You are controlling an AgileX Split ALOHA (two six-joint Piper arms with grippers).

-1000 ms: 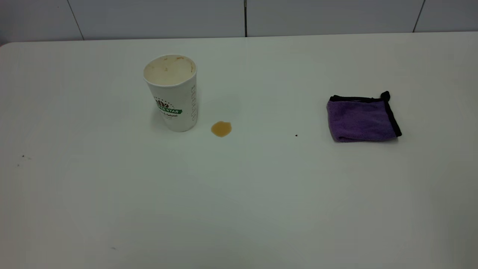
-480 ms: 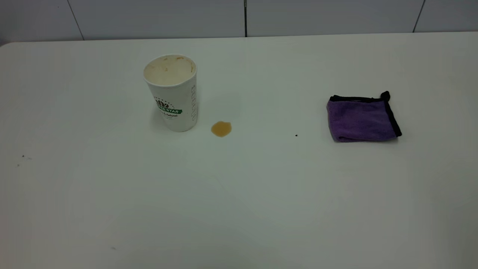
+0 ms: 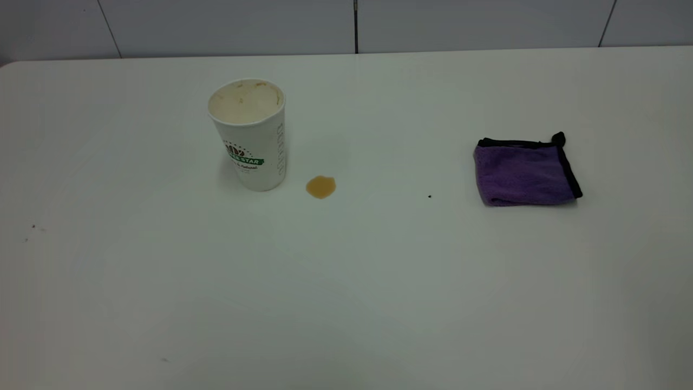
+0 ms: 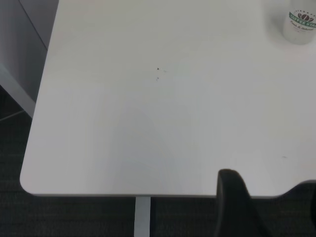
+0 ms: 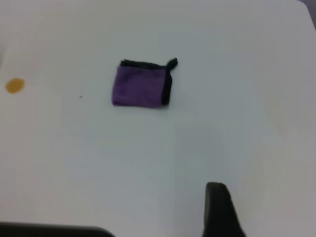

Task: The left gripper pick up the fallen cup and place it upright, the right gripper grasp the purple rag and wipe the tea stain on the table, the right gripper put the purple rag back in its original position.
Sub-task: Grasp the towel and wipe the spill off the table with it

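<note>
The cup (image 3: 249, 134) stands upright on the table (image 3: 346, 281) at the back left, its stained mouth facing up; its base also shows in the left wrist view (image 4: 301, 22). The tea stain (image 3: 320, 187) lies just right of the cup and shows in the right wrist view (image 5: 15, 85). The purple rag (image 3: 524, 172) lies folded at the right, also in the right wrist view (image 5: 142, 87). Neither arm shows in the exterior view. My left gripper (image 4: 270, 178) hangs open and empty over the table's near left edge. My right gripper (image 5: 264, 197) is open and empty, well short of the rag.
A tiny black speck (image 3: 430, 196) lies between the stain and the rag. A few dark specks (image 3: 33, 227) sit at the left. The table's corner and edge (image 4: 29, 182) show in the left wrist view, with dark floor below. A grey wall runs behind the table.
</note>
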